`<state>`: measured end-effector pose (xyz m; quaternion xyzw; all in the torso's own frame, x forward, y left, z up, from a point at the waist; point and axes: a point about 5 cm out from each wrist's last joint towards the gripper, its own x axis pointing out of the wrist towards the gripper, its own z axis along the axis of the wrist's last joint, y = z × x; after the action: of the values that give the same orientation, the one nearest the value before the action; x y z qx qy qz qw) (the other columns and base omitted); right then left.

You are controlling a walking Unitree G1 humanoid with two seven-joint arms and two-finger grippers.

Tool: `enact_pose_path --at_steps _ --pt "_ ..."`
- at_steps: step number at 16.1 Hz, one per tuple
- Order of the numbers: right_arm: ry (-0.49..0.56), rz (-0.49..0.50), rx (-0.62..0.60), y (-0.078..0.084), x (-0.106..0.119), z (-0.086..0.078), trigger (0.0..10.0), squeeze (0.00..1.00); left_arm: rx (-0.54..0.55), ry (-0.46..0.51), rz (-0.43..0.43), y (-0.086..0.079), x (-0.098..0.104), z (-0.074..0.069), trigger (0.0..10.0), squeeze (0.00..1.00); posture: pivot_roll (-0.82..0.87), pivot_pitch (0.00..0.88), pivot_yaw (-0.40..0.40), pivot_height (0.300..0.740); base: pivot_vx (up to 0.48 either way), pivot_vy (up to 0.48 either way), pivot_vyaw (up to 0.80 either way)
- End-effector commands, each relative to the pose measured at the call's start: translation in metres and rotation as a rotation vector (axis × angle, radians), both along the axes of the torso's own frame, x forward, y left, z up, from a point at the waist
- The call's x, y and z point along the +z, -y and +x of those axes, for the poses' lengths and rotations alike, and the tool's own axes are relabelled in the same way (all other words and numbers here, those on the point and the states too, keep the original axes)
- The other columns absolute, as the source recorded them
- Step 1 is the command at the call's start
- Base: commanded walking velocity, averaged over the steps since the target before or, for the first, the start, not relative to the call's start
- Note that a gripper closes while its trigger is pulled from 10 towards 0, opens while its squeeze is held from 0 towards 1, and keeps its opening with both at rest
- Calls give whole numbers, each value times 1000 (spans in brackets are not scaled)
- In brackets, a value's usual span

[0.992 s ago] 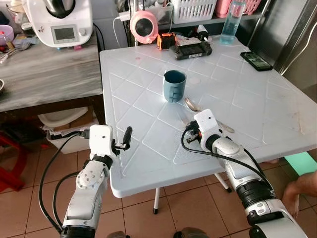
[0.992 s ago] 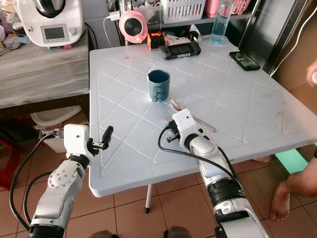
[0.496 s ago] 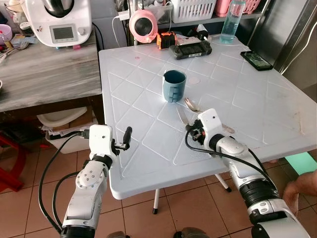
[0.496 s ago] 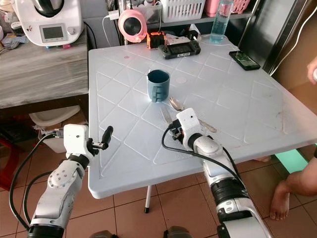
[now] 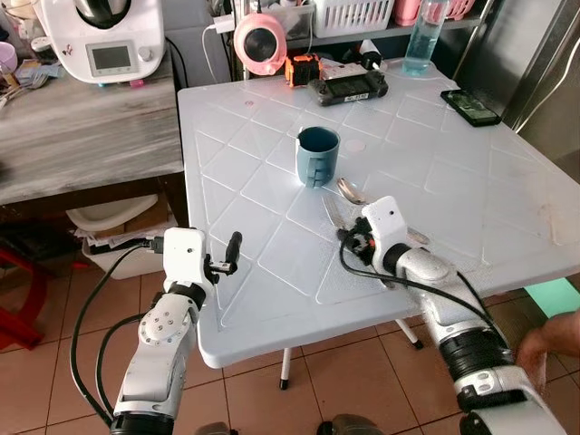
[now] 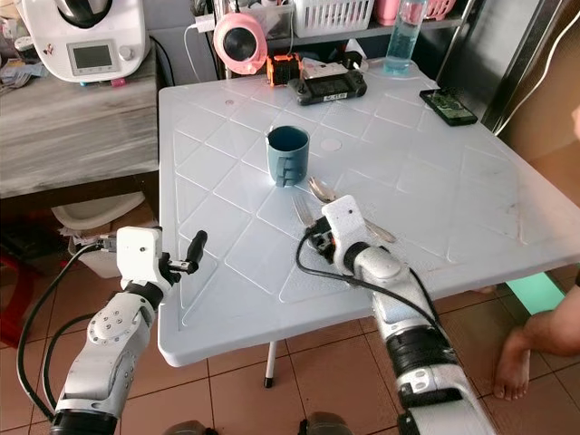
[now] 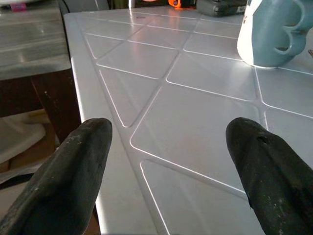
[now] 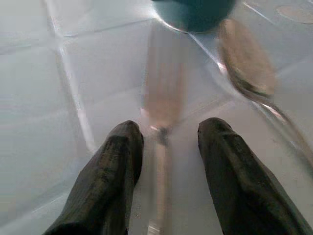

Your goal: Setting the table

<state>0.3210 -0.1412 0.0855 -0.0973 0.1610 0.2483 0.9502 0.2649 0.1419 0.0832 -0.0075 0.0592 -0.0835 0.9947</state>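
A dark teal cup [image 5: 319,156] stands near the middle of the white plastic table [image 5: 453,163]. Just in front of it a fork [image 5: 333,210] and a spoon [image 5: 350,190] lie side by side on the tabletop. My right gripper [image 5: 348,238] is low over the fork's handle. In the right wrist view its fingers [image 8: 115,161] are open on either side of the fork [image 8: 164,98], with the spoon [image 8: 244,68] beside it. My left gripper [image 5: 231,249] is open at the table's front left edge, holding nothing.
At the table's far side lie a black controller [image 5: 349,86], a phone [image 5: 468,109], a water bottle [image 5: 419,36] and a pink appliance [image 5: 260,43]. A grey counter [image 5: 82,136] with a white kitchen machine [image 5: 109,41] stands to the left. A person's leg [image 6: 535,340] is at the right.
My right gripper has barely moved over the fork, but the fork's tines now show in front of it. The left arm has stayed put.
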Motion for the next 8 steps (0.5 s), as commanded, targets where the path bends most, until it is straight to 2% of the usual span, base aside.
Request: enact_pose_path --at_steps 1,4,8 --pt "3 35 29 -9 3 -3 10000 0 -2 -4 19 -2 1 1 10000 0 -13 9 38 740 0 0 0" --pt "-18 84 32 -14 3 -11 10000 0 -8 -4 21 -2 1 1 10000 0 -14 9 42 740 0 0 0" --pt "-26 90 29 -17 3 -20 10000 0 -9 -7 22 -2 1 1 10000 0 -15 11 41 740 0 0 0"
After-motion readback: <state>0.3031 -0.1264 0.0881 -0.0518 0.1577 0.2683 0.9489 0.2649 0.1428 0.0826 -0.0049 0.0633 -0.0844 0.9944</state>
